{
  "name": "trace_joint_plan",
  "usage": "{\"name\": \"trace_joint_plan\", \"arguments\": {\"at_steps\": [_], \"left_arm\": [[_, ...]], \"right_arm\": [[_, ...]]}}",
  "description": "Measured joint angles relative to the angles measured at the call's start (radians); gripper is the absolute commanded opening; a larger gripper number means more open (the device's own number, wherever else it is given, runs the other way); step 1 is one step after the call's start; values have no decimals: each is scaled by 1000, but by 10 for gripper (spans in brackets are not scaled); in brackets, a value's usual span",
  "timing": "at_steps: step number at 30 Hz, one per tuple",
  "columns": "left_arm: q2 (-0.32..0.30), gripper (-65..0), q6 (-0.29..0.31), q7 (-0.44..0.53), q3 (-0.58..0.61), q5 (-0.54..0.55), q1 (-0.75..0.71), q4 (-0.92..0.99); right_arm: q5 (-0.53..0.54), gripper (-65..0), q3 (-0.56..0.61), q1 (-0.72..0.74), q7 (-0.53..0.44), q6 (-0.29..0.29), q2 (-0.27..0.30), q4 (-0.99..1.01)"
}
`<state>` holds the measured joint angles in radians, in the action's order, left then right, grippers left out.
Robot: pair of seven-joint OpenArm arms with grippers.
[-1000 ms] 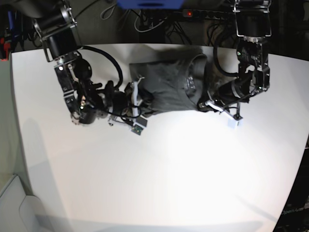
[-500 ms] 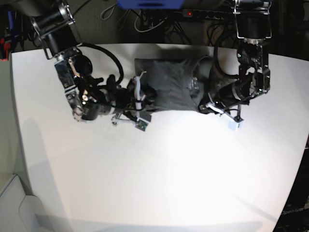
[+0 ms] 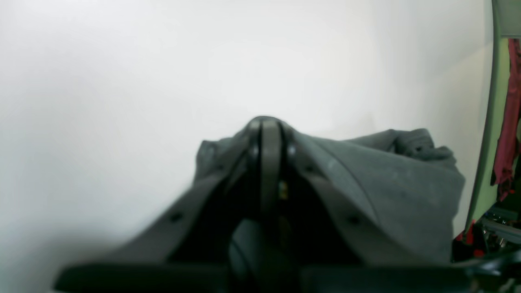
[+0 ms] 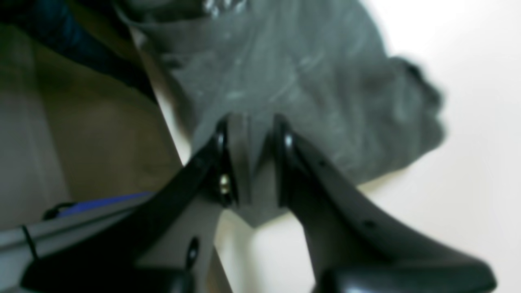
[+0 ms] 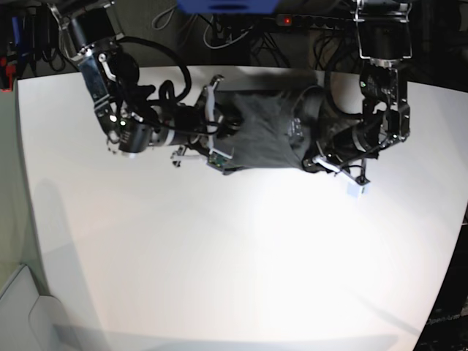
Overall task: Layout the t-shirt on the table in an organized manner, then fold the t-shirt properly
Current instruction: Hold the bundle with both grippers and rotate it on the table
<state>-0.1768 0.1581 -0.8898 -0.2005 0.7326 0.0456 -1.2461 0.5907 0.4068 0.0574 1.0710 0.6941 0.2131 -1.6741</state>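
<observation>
A black power strip (image 5: 322, 20) with a glowing red switch (image 5: 287, 20) runs along the dark floor at the back. Tangled cables (image 5: 227, 36) trail just left of the strip, a blue object (image 5: 227, 6) lies beyond them, and something red (image 5: 7, 69) sits far to the strip's left.
</observation>
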Motion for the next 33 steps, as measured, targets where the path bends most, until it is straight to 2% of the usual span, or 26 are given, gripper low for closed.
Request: {"name": "trace_joint_plan", "arguments": {"at_steps": [5, 13, 19, 25, 27, 31, 33], "left_arm": [[0, -637, 0, 1, 0, 0, 0, 0], [-1, -637, 0, 0, 0, -1, 0, 0], [-9, -636, 0, -3, -1, -1, 0, -6], [-15, -633, -27, -27, -2, -36, -2, -56], [-17, -632, -35, -43, -2, -60, -4, -87], [-22, -631, -43, -54, -2, -78, -17, -156], [-22, -630, -43, -51, -3, -78, -14, -173]], "right_arm": [[2, -562, 2, 0, -66, 0, 3, 118], [12, -562, 5, 4, -132, 0, 23, 189], [18, -562, 5, 9, -141, 1, 22, 223], [-14, -562, -9, 0, -110, -6, 64, 8], [-2, -562, -7, 5, -64, -7, 65, -61], [-10, -562, -5, 8, 3, -2, 70, -119], [-7, -562, -6, 8, -1, -2, 71, -131]]}}
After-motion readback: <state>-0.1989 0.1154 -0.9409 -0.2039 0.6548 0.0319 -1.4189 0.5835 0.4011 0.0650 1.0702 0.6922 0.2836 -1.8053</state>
